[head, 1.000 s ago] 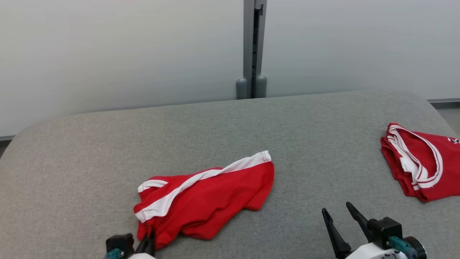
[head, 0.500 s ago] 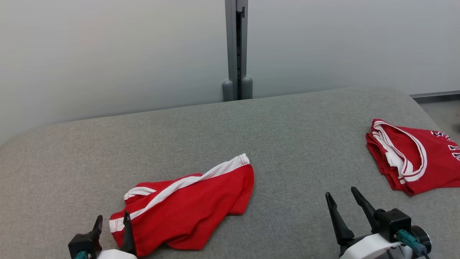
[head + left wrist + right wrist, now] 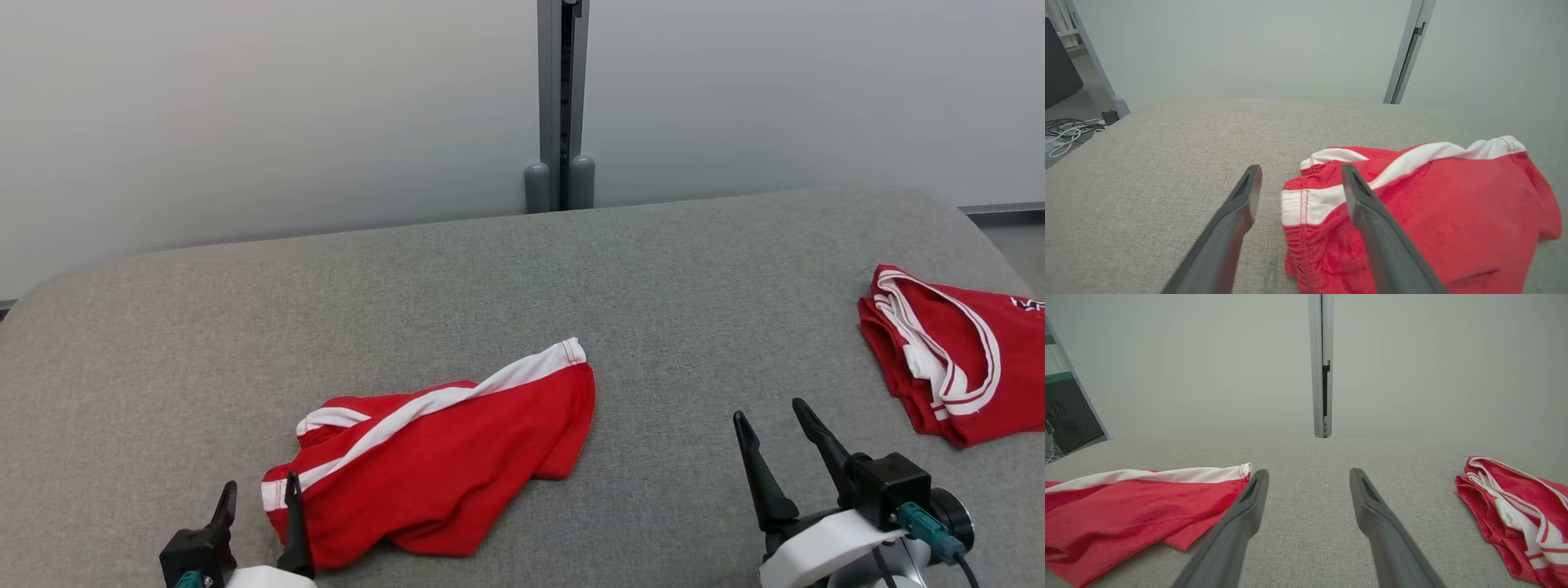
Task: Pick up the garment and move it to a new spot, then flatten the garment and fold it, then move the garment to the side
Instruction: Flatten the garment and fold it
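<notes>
Left hand (image 3: 260,500), lower left, fingers apart either side of the red garment's (image 3: 441,457) white-banded edge. Right hand (image 3: 771,425), lower right, spread above the worktop (image 3: 653,269). The left wrist view's upper left shows floor cables (image 3: 1063,132).

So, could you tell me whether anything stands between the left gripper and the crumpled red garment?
Nothing visible does. The left gripper stands open at the near corner of the crumpled red garment, over the grey cushion.
</notes>
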Robot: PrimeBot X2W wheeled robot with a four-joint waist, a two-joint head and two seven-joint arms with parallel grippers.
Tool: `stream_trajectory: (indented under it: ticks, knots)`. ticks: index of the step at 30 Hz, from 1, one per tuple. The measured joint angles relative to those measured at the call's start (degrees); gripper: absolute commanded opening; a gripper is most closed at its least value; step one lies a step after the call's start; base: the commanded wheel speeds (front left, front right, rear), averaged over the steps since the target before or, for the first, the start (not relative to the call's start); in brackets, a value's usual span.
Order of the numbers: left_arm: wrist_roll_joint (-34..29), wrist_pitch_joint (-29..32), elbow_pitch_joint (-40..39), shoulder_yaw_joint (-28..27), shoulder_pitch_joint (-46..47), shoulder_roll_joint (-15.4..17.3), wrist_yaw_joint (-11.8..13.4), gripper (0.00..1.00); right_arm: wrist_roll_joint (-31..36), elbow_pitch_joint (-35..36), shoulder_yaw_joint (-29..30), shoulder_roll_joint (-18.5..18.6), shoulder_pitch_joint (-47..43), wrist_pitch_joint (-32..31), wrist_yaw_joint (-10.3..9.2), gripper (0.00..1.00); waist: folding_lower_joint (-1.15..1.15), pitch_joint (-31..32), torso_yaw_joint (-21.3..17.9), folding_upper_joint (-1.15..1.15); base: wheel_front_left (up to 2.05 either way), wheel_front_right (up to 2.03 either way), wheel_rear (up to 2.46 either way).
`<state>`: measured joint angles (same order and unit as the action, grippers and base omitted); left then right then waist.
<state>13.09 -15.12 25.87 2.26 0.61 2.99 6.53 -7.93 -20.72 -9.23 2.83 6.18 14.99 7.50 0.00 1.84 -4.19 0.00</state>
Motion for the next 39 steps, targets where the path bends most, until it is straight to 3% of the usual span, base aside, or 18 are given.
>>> stream_trajectory:
  ticks: [17,39]
  knots:
    - [-4.6,0.0,-0.1,-3.1,-2.0,-0.1,-0.9,1.00,0.3,-2.6,2.4,0.0,-1.2,0.0,0.00,1.00,0.00,1.0,0.9,0.00,0.00,0.00,0.00]
    - [-4.0,0.0,0.2,-1.9,-2.7,-0.2,-1.2,1.00,0.2,-3.8,2.6,0.0,-1.4,0.0,0.00,1.00,0.00,-1.1,2.9,0.00,0.00,0.00,0.00]
